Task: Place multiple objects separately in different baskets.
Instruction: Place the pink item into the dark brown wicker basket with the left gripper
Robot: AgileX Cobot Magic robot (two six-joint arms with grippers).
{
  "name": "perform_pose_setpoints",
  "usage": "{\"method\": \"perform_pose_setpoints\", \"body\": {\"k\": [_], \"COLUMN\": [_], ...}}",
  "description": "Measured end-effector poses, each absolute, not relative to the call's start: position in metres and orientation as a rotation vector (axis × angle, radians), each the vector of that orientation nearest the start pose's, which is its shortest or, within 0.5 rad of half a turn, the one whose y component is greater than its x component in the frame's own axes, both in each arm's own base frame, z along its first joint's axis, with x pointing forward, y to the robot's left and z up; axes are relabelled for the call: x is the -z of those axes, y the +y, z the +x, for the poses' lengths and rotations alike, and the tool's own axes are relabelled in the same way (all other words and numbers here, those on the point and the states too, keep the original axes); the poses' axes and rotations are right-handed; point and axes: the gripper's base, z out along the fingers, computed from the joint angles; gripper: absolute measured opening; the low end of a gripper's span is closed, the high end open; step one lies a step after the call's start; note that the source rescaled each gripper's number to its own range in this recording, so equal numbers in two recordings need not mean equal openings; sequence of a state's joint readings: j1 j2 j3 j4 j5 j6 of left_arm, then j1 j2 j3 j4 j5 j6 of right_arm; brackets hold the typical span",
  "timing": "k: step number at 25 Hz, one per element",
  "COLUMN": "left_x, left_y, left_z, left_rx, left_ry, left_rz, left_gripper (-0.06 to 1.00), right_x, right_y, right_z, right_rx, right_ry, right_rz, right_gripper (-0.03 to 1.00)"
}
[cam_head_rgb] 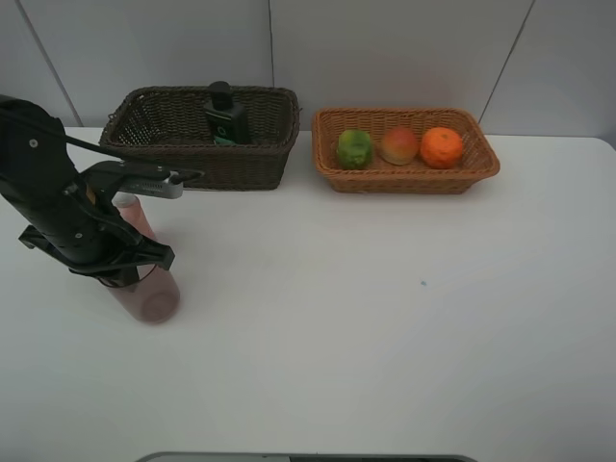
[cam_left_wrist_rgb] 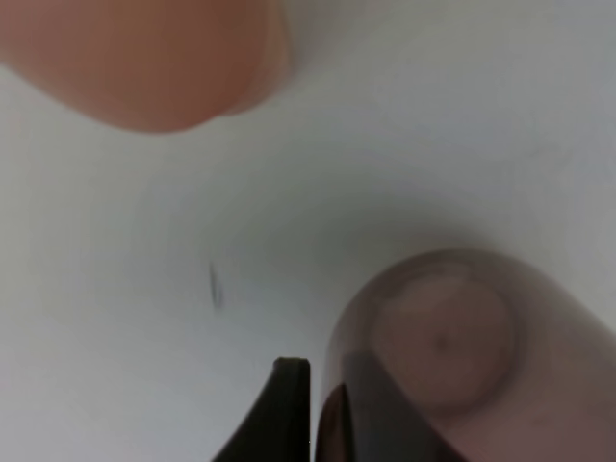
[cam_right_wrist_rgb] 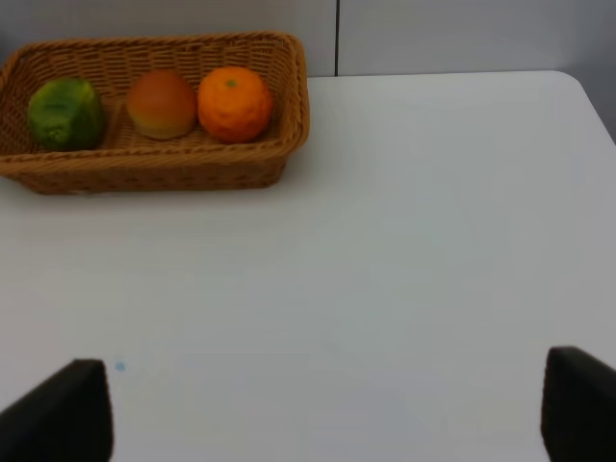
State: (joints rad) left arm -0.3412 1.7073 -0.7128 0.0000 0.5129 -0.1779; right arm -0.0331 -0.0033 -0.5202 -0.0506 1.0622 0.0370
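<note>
Left wrist view: left fingers (cam_left_wrist_rgb: 284,414) clenched on the pink cup (cam_left_wrist_rgb: 462,337); right wrist view: right fingers (cam_right_wrist_rgb: 58,414) spread wide.

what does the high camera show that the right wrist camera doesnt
Only the high view: the dark brown basket with the dark bottle in it, and the left claw shut on the pink cup, next to the pink bottle. Only the right wrist view: the right claw, open. Both: the tan basket holding the lime, apple and orange in a row, on the white table.
</note>
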Motion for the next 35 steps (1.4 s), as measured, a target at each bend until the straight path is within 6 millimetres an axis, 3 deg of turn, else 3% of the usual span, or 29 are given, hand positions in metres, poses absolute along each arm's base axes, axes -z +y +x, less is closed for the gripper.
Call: {"method": "perform_pose_setpoints", "body": {"k": [9,21,27,30,35], "left_x": [-0.131,-0.214,-0.254,-0.272,-0.280], "left_y": [-0.087,-0.081,-0.085,-0.087,-0.087], "left_z": [0.246,0.231,0.254,0.276,0.322], "left_rx": [0.065,0.132,0.121,0.115,0.087], "left_ry": [2.967,2.717,2.602,2.566,2.553], "left_rz": [0.243,0.229,0.183,0.152,0.097], "left_gripper": [0.00,0.00,0.00,0.00,0.00], "right_x": [-0.283,-0.283,-0.283,-0.283,-0.283], "right_y": [-0.004,-0.004,-0.004,-0.004,-0.004], "right_z": [-0.008,-0.008,-0.008,-0.008,-0.008], "right_rx": [0.058,0.058,0.058,0.058,0.058], "right_ry": [2.020,2.020,2.020,2.020,2.020], "right_rz": [0.074,0.074,0.074,0.074,0.074], "right_gripper": [0.88,0.88,0.87,0.87,0.87]}}
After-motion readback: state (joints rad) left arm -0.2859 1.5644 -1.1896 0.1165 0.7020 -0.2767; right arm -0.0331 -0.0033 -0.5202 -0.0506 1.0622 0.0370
